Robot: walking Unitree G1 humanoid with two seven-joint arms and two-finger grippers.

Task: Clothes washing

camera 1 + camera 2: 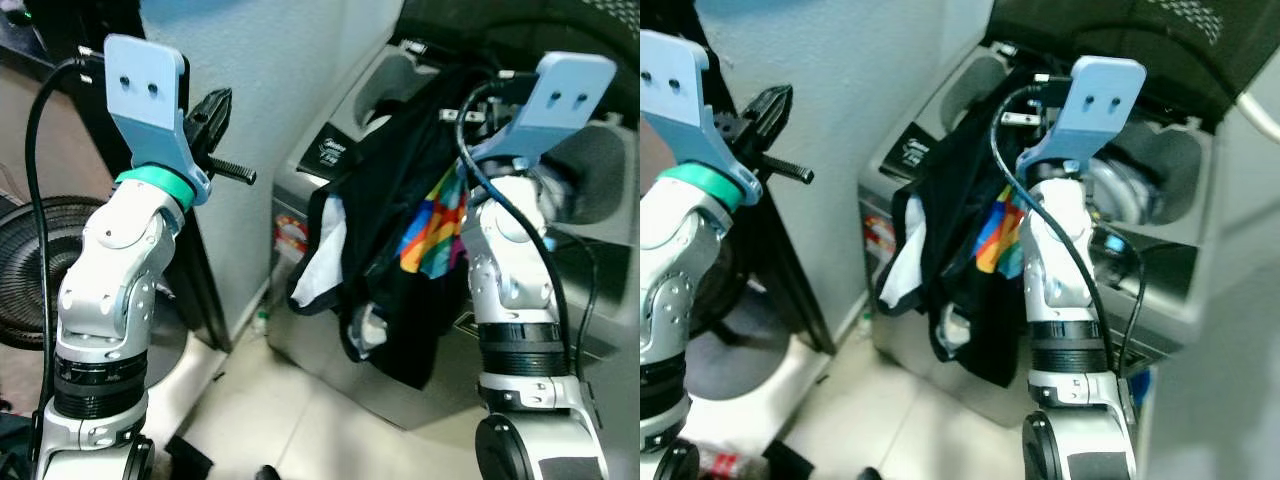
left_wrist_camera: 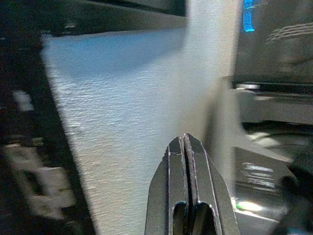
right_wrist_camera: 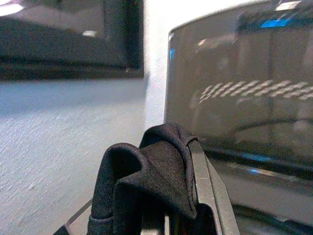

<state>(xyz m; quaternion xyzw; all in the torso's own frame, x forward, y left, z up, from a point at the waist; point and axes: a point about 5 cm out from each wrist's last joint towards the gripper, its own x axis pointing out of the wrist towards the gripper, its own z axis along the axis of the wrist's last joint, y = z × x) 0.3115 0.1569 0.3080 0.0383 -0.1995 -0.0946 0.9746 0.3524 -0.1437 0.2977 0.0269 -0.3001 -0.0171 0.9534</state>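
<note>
A black garment (image 1: 400, 210) with a multicoloured patch (image 1: 437, 228) and a white part (image 1: 322, 262) hangs from my raised right gripper (image 3: 188, 149), which is shut on it. Black cloth (image 3: 151, 171) drapes over the fingers in the right wrist view. The garment dangles over the front rim of the grey top-loading washing machine (image 1: 330, 150), whose dark lid (image 1: 1120, 30) stands up. My left gripper (image 1: 215, 108) is raised in front of the white wall, left of the machine. Its fingers (image 2: 185, 147) are shut with nothing between them.
A white wall corner (image 1: 270, 60) stands just left of the machine. A black floor fan (image 1: 20, 260) sits at the far left. Pale floor tiles (image 1: 290, 420) lie below the hanging garment. A black cable (image 1: 560, 300) runs along my right arm.
</note>
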